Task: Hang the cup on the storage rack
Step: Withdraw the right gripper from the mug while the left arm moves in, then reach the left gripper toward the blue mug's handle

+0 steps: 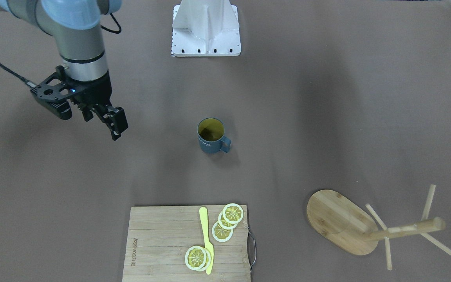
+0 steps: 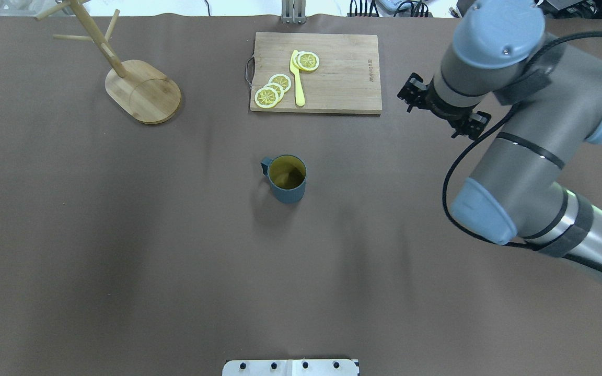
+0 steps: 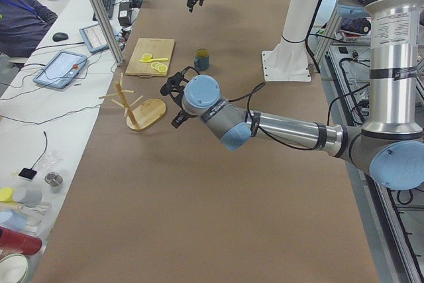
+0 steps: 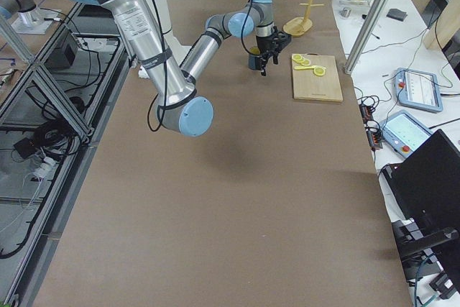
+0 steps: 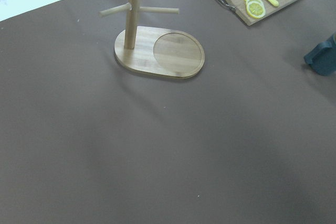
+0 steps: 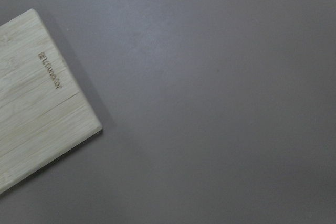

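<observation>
Right hand [image 1: 106, 123] well apart from upright cup [image 1: 211, 136], olive interior showing.

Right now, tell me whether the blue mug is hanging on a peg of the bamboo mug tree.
No, the blue mug stands upright on the table, apart from the bamboo mug tree, whose pegs are bare.

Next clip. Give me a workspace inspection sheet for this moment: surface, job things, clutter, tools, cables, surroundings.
Surface: brown table cover, flat, no spills seen.
Job's things: cup upright mid-table, ungrasped; storage rack upright at the far left, pegs bare.
Clutter: cutting board carrying lemon slices and a yellow knife.
Tools: right tool open, aloft, well clear of the cup; left tool aloft, facing the rack, open.
Cables: black cable looped in the air, snagging nothing.
Surroundings: person and tablet at the side bench.
</observation>
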